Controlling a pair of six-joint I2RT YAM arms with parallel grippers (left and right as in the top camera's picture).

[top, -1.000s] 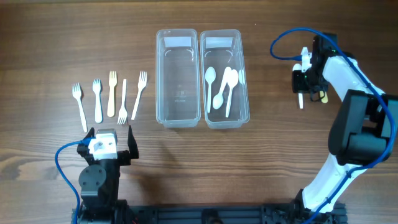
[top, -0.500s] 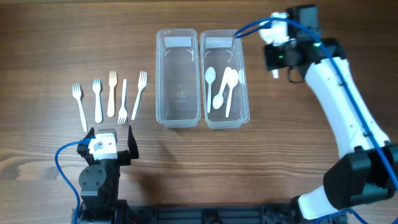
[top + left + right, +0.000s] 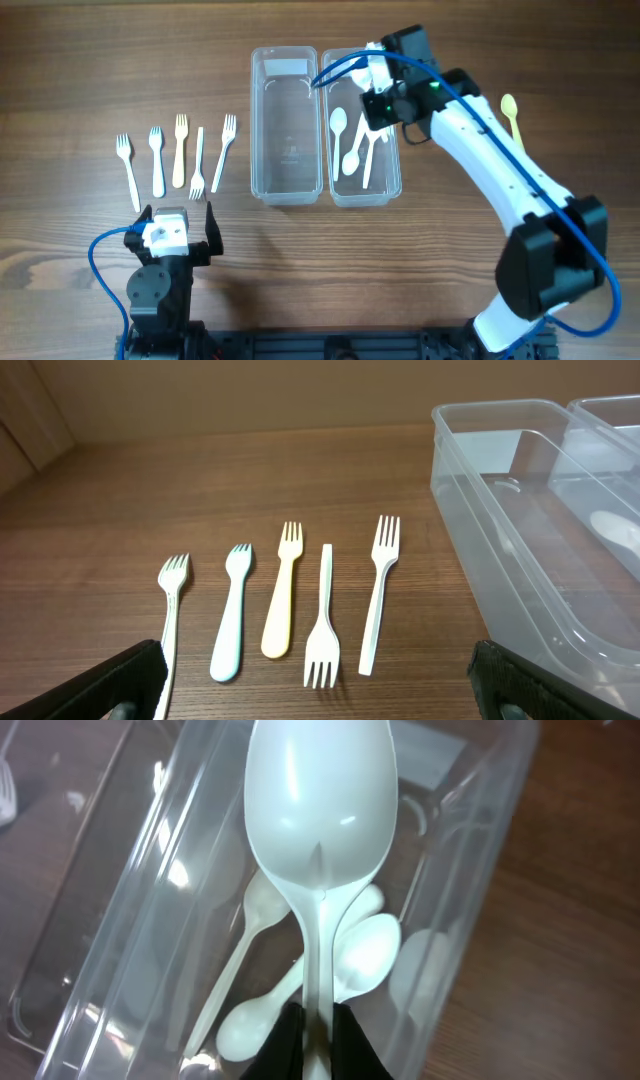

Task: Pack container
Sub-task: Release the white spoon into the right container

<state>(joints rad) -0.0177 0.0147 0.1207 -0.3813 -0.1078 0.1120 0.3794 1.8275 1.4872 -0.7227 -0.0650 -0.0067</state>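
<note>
White spoon (image 3: 320,810) over the spoon box (image 3: 360,201)
Right pincer (image 3: 318,1040) pinches it, to drop with the other spoons (image 3: 338,122); left pincer (image 3: 335,695) sits wide open by the forks (image 3: 283,600).

Brown wood-grain surface (image 3: 80,60). Carries five forks (image 3: 180,150) in a row at left, two clear containers (image 3: 285,140) touching side by side mid-surface, and one yellow spoon (image 3: 512,112) well to their right.
</note>
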